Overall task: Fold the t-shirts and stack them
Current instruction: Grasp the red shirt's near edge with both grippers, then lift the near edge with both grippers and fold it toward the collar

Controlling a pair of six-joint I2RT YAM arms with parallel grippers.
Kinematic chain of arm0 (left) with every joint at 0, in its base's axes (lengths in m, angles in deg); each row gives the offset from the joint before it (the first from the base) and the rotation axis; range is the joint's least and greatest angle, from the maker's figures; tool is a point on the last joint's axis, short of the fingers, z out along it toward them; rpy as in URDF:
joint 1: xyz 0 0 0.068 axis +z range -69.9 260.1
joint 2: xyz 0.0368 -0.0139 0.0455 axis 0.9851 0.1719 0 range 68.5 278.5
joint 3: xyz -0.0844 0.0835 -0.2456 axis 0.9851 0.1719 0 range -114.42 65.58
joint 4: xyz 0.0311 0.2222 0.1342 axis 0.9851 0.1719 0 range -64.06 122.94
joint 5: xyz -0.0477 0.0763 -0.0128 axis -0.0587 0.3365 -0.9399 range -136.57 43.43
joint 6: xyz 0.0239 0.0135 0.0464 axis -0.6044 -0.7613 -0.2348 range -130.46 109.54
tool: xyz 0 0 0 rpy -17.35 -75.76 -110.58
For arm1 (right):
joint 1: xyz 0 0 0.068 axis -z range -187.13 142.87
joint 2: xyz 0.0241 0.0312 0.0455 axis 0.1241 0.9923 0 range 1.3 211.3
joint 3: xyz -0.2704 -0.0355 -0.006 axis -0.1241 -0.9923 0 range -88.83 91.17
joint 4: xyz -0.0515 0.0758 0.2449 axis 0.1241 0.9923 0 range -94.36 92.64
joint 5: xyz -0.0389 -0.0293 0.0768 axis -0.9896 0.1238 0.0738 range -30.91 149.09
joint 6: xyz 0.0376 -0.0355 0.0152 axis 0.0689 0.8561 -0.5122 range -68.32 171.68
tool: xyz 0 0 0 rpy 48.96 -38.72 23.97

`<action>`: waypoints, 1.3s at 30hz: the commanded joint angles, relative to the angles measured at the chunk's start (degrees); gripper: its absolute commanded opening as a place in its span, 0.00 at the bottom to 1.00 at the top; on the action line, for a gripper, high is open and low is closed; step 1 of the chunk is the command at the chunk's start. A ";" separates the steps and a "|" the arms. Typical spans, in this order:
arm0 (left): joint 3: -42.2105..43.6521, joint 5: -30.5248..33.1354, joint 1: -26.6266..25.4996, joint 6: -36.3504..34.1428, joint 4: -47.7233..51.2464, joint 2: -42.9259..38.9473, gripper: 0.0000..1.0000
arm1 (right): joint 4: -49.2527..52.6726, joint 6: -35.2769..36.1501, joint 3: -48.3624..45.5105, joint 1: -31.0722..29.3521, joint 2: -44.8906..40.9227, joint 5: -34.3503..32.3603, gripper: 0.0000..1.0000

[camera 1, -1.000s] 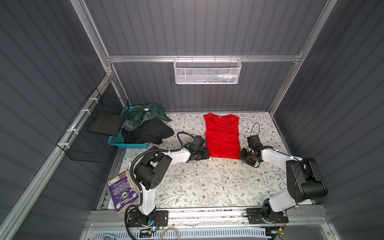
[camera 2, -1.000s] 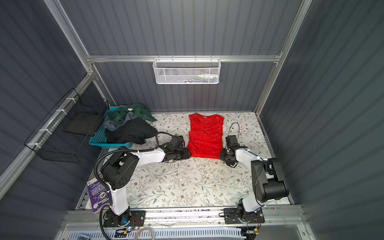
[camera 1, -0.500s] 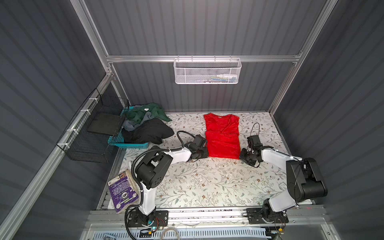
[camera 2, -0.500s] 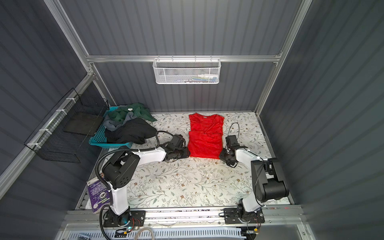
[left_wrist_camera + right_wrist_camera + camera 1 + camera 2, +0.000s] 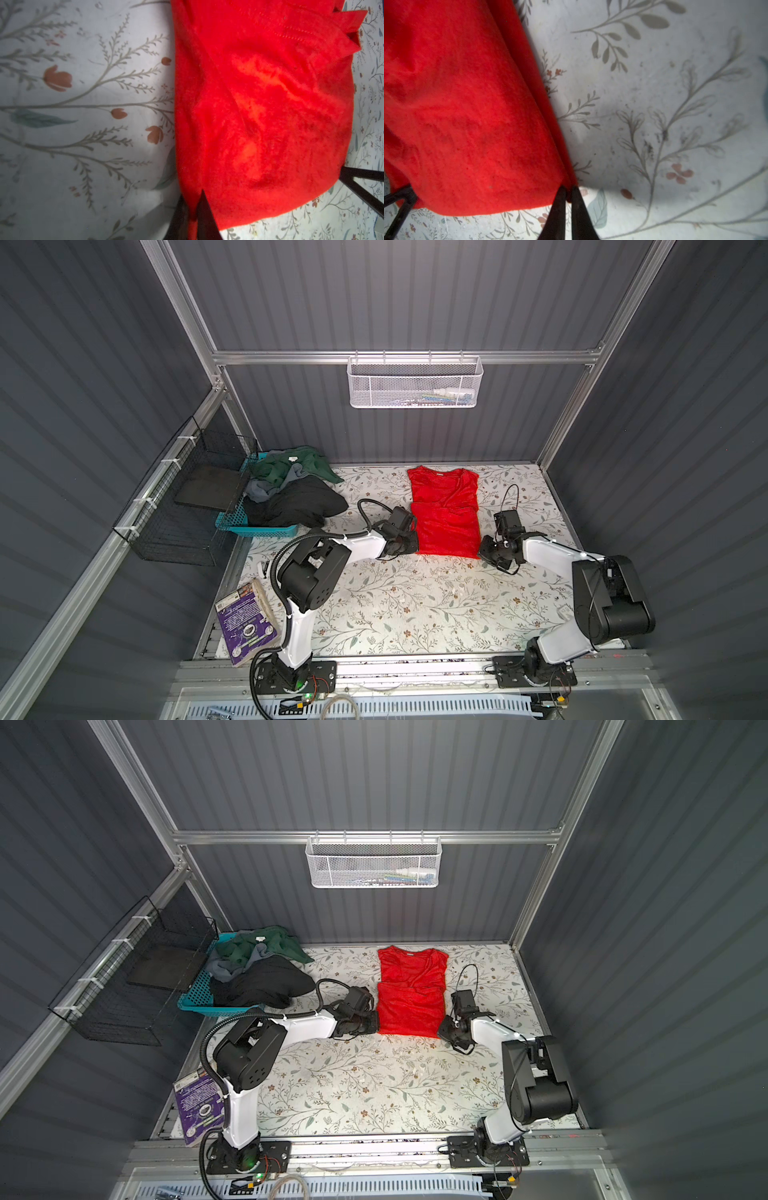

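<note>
A bright red t-shirt [image 5: 446,512] [image 5: 411,994] lies flat on the floral table, sleeves folded in, collar toward the back wall. My left gripper [image 5: 415,545] [image 5: 192,199] is shut on its near left corner; red cloth is pinched between the dark fingers [image 5: 205,216]. At the near right corner my right gripper [image 5: 481,549] [image 5: 568,190] is shut on the red t-shirt [image 5: 467,124] as well. Dark green [image 5: 297,462], grey and black t-shirts [image 5: 305,502] are heaped over the teal basket at the back left.
The teal basket [image 5: 249,526] stands by a black wire rack [image 5: 187,506] on the left wall. A purple book [image 5: 245,622] lies at the table's near left edge. A white mesh basket [image 5: 415,383] hangs on the back wall.
Both grippers have closed on the near corners of the red t-shirt. The left gripper is still at the cloth's edge. The shirt lies as before.
</note>
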 commanded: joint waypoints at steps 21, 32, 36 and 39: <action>2.74 3.56 -0.65 -6.49 10.79 -7.60 0.00 | 0.53 0.07 -3.30 0.06 -7.86 2.64 0.00; 5.96 8.35 -3.93 -8.73 13.84 -15.81 0.00 | 8.03 -0.13 -5.16 -1.12 -21.14 3.15 0.00; 8.66 9.61 -4.66 -7.15 13.75 -21.08 0.00 | 11.42 -0.49 -4.52 -1.99 -25.17 2.02 0.00; 9.52 10.01 -5.52 -6.48 14.20 -24.45 0.00 | 13.79 -0.62 -3.77 -3.37 -29.63 1.19 0.00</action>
